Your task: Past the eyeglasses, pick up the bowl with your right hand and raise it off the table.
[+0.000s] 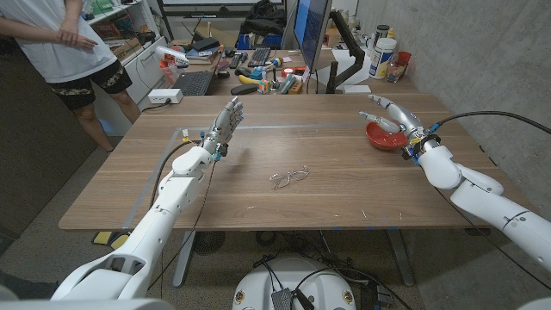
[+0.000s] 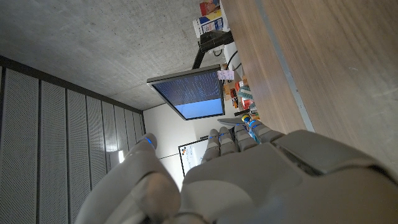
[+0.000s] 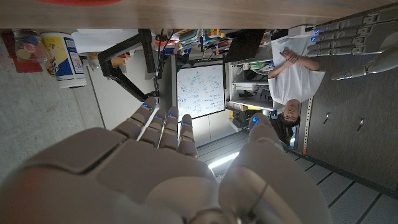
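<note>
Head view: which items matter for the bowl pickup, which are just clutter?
Job:
red bowl
right hand, at the bowl
eyeglasses, landmark

Lying about:
left hand, raised, holding nothing
monitor
keyboard
desk clutter behind the table

Matt brown wood-grain table (image 1: 344, 185), glossy red bowl (image 1: 383, 136) that looks plastic, thin shiny metal-wire eyeglasses (image 1: 290, 177), smooth pale grey plastic-looking left hand (image 1: 224, 126) and right hand (image 1: 398, 120), rough grey concrete wall (image 2: 106, 37)

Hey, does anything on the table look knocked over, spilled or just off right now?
Nothing stands out. The red bowl sits upright by the right hand, the eyeglasses lie mid-table, and the left hand hangs open above the wood.
</note>
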`<control>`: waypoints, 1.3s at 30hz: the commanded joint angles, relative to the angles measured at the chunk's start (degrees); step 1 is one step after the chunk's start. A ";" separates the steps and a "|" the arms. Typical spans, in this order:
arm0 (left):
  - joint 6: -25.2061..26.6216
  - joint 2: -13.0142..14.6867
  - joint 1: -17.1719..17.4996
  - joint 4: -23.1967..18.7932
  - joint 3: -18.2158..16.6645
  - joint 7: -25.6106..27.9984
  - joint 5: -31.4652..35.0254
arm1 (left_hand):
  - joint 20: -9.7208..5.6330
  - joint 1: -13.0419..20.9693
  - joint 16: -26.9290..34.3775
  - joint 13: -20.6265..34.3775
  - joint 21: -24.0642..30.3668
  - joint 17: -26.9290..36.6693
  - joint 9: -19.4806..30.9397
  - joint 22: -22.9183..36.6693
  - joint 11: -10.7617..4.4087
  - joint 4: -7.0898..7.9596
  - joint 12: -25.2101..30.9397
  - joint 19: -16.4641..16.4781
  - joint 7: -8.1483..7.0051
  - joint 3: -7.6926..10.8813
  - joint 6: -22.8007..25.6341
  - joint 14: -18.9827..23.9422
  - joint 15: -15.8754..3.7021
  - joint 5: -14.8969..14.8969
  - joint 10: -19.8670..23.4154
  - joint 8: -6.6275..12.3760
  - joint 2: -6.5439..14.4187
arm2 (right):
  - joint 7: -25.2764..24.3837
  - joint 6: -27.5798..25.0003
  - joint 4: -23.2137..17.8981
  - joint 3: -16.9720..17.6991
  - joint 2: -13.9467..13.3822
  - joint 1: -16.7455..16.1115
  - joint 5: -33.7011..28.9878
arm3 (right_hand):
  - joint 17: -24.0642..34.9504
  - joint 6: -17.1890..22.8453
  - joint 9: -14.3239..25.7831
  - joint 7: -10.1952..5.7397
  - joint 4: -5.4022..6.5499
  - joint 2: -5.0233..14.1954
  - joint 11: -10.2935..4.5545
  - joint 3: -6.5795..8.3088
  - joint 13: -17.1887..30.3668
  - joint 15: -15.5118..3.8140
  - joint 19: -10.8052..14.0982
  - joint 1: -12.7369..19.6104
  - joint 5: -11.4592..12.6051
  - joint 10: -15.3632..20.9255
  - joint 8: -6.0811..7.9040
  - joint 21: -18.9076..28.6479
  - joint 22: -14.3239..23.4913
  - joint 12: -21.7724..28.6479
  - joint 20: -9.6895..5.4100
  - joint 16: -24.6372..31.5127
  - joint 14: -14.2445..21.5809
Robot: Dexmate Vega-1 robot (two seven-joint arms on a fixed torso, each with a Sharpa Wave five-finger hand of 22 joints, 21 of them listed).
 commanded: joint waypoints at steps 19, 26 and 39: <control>-0.74 -0.56 -1.00 2.02 -0.35 -1.05 -0.12 | -2.91 0.60 0.12 0.26 0.08 0.21 0.34 0.27 -0.17 0.13 0.13 -0.59 0.21 -0.49 0.61 0.00 0.44 -0.30 -0.19 0.09 0.09 | 0.38 -5.62 -3.06 -1.11 -2.19 -0.59 -5.10 | 0.15 0.00 0.12 0.31 -0.34 -0.22 0.66 -0.02 0.32 0.77 0.53 1.34 0.68 -0.38 -0.01 -1.05 0.19 -0.16 1.06 -0.11 0.12; -0.81 -0.68 -1.10 2.37 -0.44 -1.22 -0.14 | -2.86 0.63 0.12 0.26 0.08 0.21 0.34 0.27 -0.28 0.14 0.20 -0.62 0.16 -0.57 0.65 -0.01 0.44 -0.31 -0.02 0.08 0.14 | 0.80 -7.49 -4.01 -1.39 -2.92 -0.79 -6.57 | 0.15 -0.25 0.12 0.34 -0.38 -0.27 0.57 -0.05 0.32 0.82 0.53 1.51 0.76 -0.54 -0.09 -1.24 0.20 -0.21 1.18 -0.12 0.07; -0.71 -0.72 -1.16 2.22 -0.40 -1.18 0.09 | -2.75 0.68 0.11 0.26 0.07 0.21 0.34 0.27 -0.36 0.16 0.19 -0.68 0.12 -0.73 0.65 -0.01 0.42 -0.34 -0.05 0.06 0.21 | 1.21 -9.68 -4.71 -1.95 -3.74 -0.73 -8.47 | 0.14 -0.68 0.13 0.37 -0.50 -0.38 0.57 -0.07 0.32 0.98 0.63 1.94 0.94 -0.67 -0.17 -1.55 0.22 -0.22 1.39 -0.09 0.13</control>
